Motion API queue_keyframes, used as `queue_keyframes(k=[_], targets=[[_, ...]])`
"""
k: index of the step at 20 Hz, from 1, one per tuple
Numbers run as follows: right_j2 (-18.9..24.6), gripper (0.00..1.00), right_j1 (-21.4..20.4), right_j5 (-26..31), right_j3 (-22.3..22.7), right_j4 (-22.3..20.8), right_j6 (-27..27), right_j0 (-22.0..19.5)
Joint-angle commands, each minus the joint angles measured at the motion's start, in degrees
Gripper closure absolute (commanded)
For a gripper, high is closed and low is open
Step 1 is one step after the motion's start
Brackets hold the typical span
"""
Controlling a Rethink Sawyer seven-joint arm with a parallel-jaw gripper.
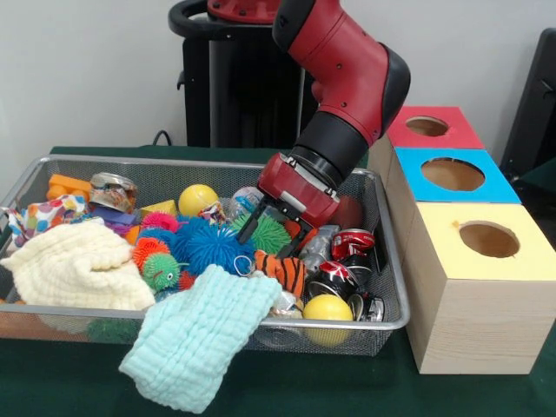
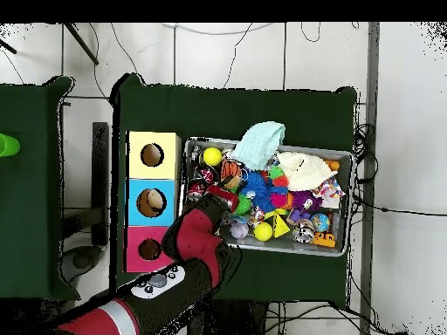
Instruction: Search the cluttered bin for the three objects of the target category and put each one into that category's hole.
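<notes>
The gripper hangs low over the right part of the wire bin, its black fingers spread apart and holding nothing — probably poised to dig into the clutter. Which category is wanted is not evident. Three holed boxes stand in a row at the right of the front view — red, blue, yellow — close beside the bin, likely for short transfers. Two yellow balls show, at least three red cans, two cloths.
</notes>
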Motion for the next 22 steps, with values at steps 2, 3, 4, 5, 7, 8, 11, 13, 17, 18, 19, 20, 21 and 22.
queue_keyframes(k=[2,3,4,5,7,8,11,13,17,18,19,20,21,22], targets=[[5.42,0.00,3.32,-1.43,-8.10,2.60,6.50,0.59],[5.28,0.00,3.27,-1.28,-8.06,2.90,6.56,0.77],[5.13,0.00,3.22,-1.14,-8.01,3.20,6.63,0.95],[5.06,0.00,2.94,-0.81,-8.00,3.25,6.69,1.00],[5.12,0.00,1.71,0.40,-7.86,3.09,6.92,0.92],[5.24,0.00,0.68,1.54,-7.72,2.85,6.97,0.81],[5.46,0.00,-3.06,5.21,-7.04,1.29,6.83,0.37],[5.42,0.00,-5.22,7.29,-6.63,0.30,6.42,0.16],[5.06,0.00,-7.59,9.49,-6.49,-0.86,5.70,-0.21],[5.02,0.00,-7.87,9.65,-6.63,-1.13,5.54,-0.40],[4.97,0.00,-7.99,9.82,-6.97,-1.29,5.31,-0.62],[5.07,0.00,-8.24,9.92,-7.44,-1.55,5.14,-1.07],[5.15,0.00,-8.22,9.68,-7.95,-1.62,5.08,-1.40],[5.09,0.00,-8.20,9.67,-8.55,-1.51,4.96,-1.66]])
